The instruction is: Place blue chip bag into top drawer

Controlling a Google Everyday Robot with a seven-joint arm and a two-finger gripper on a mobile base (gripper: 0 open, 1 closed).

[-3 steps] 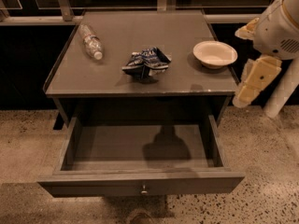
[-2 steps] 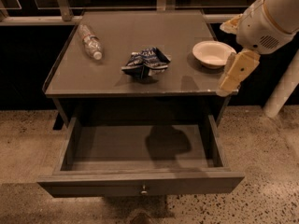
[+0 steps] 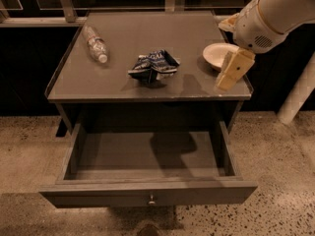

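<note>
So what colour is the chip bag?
Chip bag: dark blue with white patches, camera view; gripper by the bowl.

I get dim, warm light from above. The gripper (image 3: 235, 71) hangs palely lit over the right edge of the table (image 3: 147, 33). A soft shadow lies inside the top drawer (image 3: 108, 157); the far background is black.

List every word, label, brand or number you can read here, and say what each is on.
blue chip bag: white lettering, too blurred to read.
clear bottle: no print can be made out.
top drawer, white bowl and the tool, which is over the table at its right edge: no text visible.
</note>
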